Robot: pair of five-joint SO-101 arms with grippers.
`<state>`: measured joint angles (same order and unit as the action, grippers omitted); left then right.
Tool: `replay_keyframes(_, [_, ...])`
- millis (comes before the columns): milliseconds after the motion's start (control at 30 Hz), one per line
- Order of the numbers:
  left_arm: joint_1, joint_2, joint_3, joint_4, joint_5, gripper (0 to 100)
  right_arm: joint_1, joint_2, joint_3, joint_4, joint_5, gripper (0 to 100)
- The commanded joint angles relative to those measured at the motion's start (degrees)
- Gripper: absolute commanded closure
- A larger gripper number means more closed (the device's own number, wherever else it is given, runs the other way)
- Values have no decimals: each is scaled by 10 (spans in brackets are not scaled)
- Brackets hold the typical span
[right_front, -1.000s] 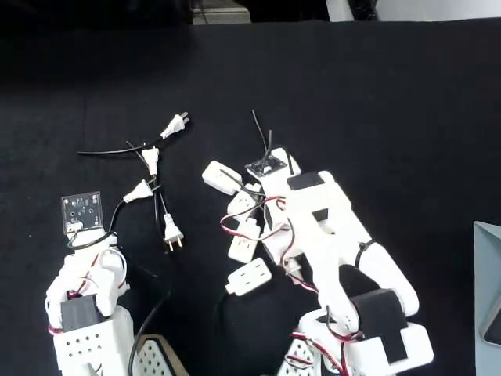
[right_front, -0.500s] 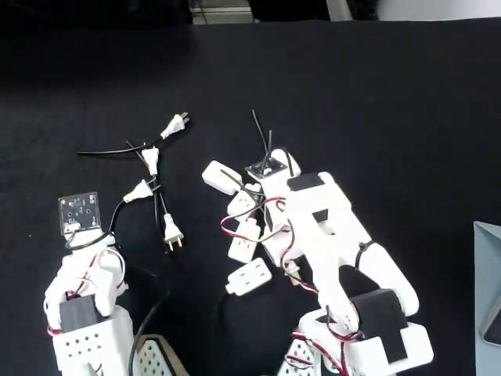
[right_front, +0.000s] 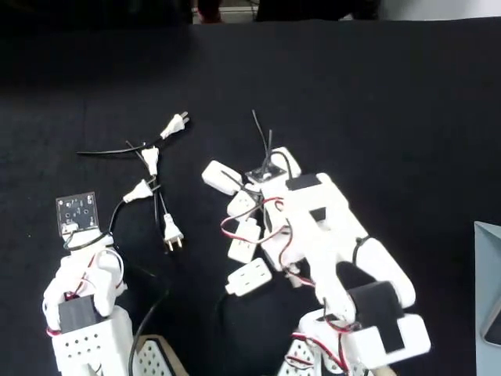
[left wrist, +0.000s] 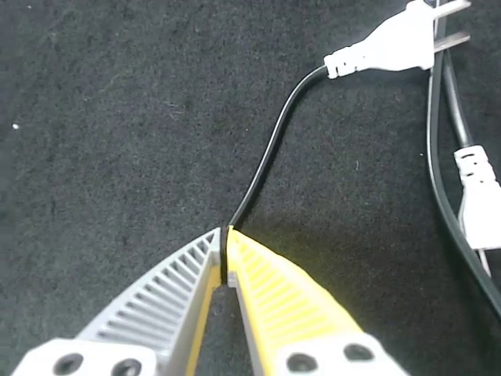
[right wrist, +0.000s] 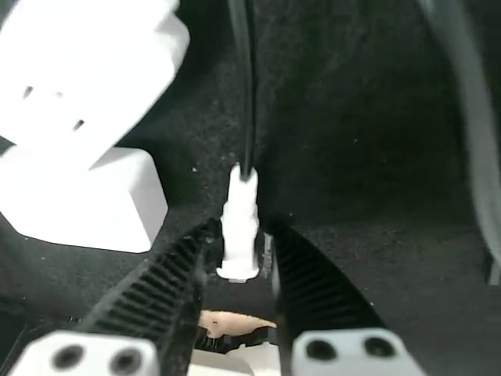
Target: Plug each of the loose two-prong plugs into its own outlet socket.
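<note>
In the left wrist view my left gripper [left wrist: 225,236] is shut on a thin black cord [left wrist: 270,149] that runs to a white two-prong plug [left wrist: 387,45]. A second white plug [left wrist: 477,196] lies beside it. In the high view, several loose white plugs [right_front: 150,160] lie left of centre, and the left arm's wrist [right_front: 78,213] sits near one plug [right_front: 139,190]. In the right wrist view my right gripper [right wrist: 239,235] is part open around a small white plug [right wrist: 239,223], close to white outlet sockets [right wrist: 86,78]. Several sockets [right_front: 245,239] lie beside the right arm [right_front: 317,215].
Black cords [right_front: 109,149] tangle among the plugs on the black cloth [right_front: 376,117]. A pale blue box [right_front: 489,290] stands at the right edge. A perforated white part [right_front: 153,356] lies at the near edge between the arms.
The right arm has shifted slightly toward the near left over the sockets. The left arm's wrist has drifted a little left. The plugs on the cloth have not moved.
</note>
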<state>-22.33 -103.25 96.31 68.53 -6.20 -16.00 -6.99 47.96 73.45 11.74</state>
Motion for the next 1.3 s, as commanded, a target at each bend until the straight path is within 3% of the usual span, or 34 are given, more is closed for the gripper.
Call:
replay_keyframes(0, [-7, -6, 10, -13, 4, 970, -7, 18, -9, 2, -2, 943])
replay_keyframes(67, [-7, -6, 10, -13, 4, 970, -5, 21, -24, 6, -2, 990])
replay_keyframes(267, [-7, -6, 10, -14, 4, 970, -8, -30, -51, 62, -4, 987])
replay_keyframes(500, [-1, -6, 7, -17, 4, 970, -8, -203, -71, 127, -3, 987])
replay_keyframes(700, [58, -6, -47, -17, 5, 970, -40, -344, -67, 122, -18, 987])
replay_keyframes(900, [100, -6, -138, -78, 5, 970, -119, -452, -36, 47, -94, 987])
replay_keyframes(1100, [147, -6, -122, -206, 5, 970, -198, -540, 51, -75, -140, 987])
replay_keyframes(1267, [202, -6, -102, -251, 5, 970, -258, -602, 109, -162, -156, 987])
